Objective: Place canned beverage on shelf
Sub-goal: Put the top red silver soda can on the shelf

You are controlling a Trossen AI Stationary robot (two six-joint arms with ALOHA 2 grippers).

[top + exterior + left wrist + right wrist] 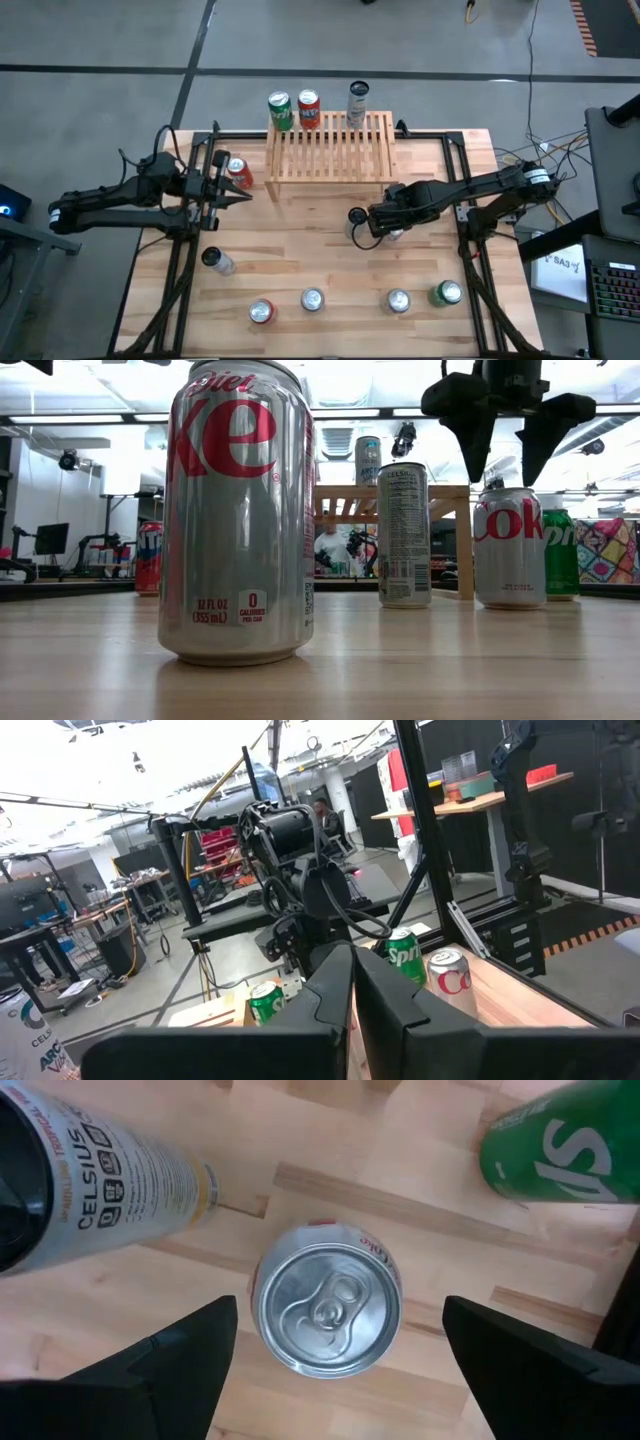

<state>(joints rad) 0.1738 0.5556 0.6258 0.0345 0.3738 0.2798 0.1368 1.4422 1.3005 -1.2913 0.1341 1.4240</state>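
Silver, with a red script on its side, the Diet Coke can (327,1313) stands upright on the table (330,255) directly under the right gripper (340,1355). In the right wrist view its pull-tab top sits centred between the two dark fingers (165,1365), which are spread wide on either side of it with bare wood showing in the gaps; neither finger touches the can. In the low view the same can (509,547) stands with the fingertips hanging just above its rim, apart from it.

Beyond the right fingers, a tall white Celsius can (105,1175) stands near the one finger and a green Sprite can (560,1145) lies off past the other. In the high view the right gripper (385,222) is over the middle of the table, just in front of the light-wood shelf (328,148). The shelf stands at the table's far edge, and three cans are at its far side: a green one (280,110), a red one (308,108) and a tall silver one (357,103).

The left gripper (228,190) is held off to the shelf's left end, its fingers (330,995) pressed together with nothing between them; a red can (238,172) stands just beside them.

More cans stand along the near edge of the table.
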